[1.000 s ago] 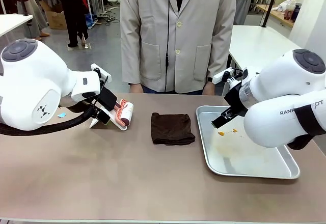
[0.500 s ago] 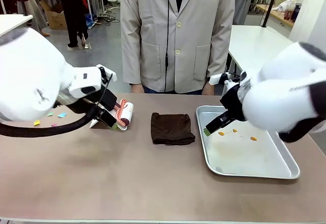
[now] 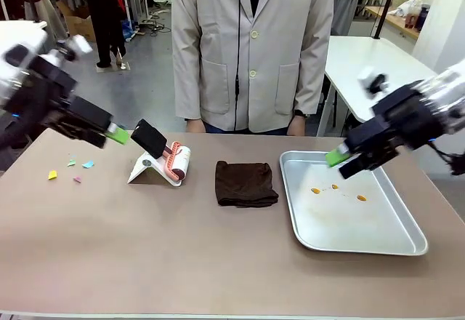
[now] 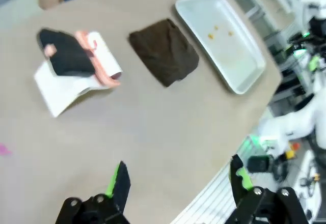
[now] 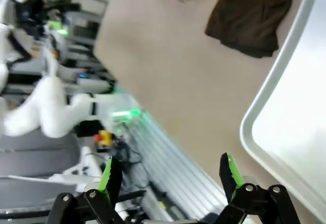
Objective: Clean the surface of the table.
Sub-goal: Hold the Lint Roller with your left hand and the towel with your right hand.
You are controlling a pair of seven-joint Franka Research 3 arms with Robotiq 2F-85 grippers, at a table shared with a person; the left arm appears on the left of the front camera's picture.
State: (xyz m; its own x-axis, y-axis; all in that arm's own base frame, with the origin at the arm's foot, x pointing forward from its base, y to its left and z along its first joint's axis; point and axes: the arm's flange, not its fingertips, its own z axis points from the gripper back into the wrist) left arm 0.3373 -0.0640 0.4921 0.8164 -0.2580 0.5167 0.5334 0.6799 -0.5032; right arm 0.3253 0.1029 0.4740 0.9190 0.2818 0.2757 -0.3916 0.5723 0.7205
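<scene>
Front view: the brownish surface spans the whole foreground, from the near edge to the person standing at its far side. Near its middle lies a folded dark brown cloth. Left of that, a lint roller leans on its white stand, and farther left a few coloured paper scraps are scattered. To the right sits a metal tray with small orange crumbs inside. The left tool hangs above the far left edge, between scraps and roller, released and holding nothing. The right tool hovers over the tray's far rim, likewise released and empty. Each wrist view shows its jaws wide apart above the surface
</scene>
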